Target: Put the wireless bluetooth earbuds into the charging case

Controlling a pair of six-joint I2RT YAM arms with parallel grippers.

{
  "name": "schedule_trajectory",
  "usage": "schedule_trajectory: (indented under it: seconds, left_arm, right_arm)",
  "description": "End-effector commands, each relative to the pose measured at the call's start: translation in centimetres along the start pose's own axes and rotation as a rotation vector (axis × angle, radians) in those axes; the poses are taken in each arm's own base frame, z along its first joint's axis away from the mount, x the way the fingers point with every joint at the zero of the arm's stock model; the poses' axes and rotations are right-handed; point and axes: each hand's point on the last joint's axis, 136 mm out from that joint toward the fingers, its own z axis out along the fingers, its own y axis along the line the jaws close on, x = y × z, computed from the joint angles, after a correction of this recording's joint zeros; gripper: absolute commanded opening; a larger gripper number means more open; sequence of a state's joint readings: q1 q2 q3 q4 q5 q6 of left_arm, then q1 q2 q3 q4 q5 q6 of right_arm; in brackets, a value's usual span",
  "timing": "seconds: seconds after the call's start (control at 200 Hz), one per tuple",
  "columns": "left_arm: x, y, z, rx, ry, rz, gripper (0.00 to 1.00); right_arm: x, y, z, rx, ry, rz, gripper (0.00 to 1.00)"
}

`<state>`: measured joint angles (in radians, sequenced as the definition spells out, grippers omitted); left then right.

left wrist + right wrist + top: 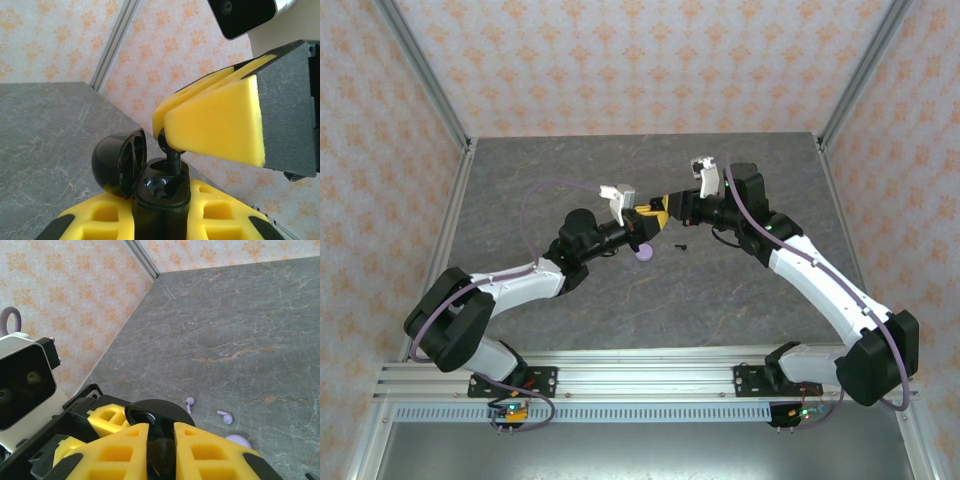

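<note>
Judged light and slick, the black earbud (pixel 173 156) is pinched by its head between closed right fingers (pixel 215 122), over the case (pixel 162 195) clamped in left fingers (pixel 97 217).

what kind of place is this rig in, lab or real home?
Probably a lab test cell, not a home: wallpaper-patterned panel walls held in aluminium posts, a grey stone-look tabletop, and the left arm and right arm bolted to a slotted rail at its near edge.
</note>
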<state>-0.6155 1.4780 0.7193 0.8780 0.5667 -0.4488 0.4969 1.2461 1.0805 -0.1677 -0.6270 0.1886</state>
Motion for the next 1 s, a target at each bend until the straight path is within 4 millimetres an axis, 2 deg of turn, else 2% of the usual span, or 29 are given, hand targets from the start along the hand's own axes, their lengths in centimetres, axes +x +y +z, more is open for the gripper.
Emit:
schedule_trajectory:
  seconds: [0.0,0.18,0.516,0.711,0.731,0.886,0.996]
  left_arm:
    - [-3.5,-2.5,-0.2,0.055,-0.088,0.034,0.18]
    - [-3.6,-2.8,-0.3,0.066,-0.088,0.043,0.18]
    - [-2.9,-2.8,-0.3,0.058,-0.058,0.074,0.18]
    - [-2.2,-2.7,-0.3,0.048,-0.031,0.109,0.18]
    - [-2.1,-2.7,-0.3,0.045,-0.027,0.113,0.18]
    - [-1.3,-2.4,-0.8,0.029,0.004,0.165,0.18]
    - [-0.4,-2.2,-1.3,0.009,0.049,0.207,0.18]
  right_arm:
    - [0.4,1.1,-0.5,-0.043,0.012,-0.027,0.20]
    - [0.6,1.0,-0.6,-0.039,0.023,-0.029,0.25]
    - [0.2,1.7,-1.5,-0.044,0.014,-0.041,0.43]
    - [0.1,1.3,-1.8,-0.015,0.008,-0.039,0.53]
    - [-0.4,1.8,-2.6,-0.014,-0.017,-0.048,0.54]
    - [-1.3,0.9,-3.9,0.070,-0.070,-0.040,0.58]
    - [-1.9,-0.5,-4.7,0.168,-0.118,-0.006,0.60]
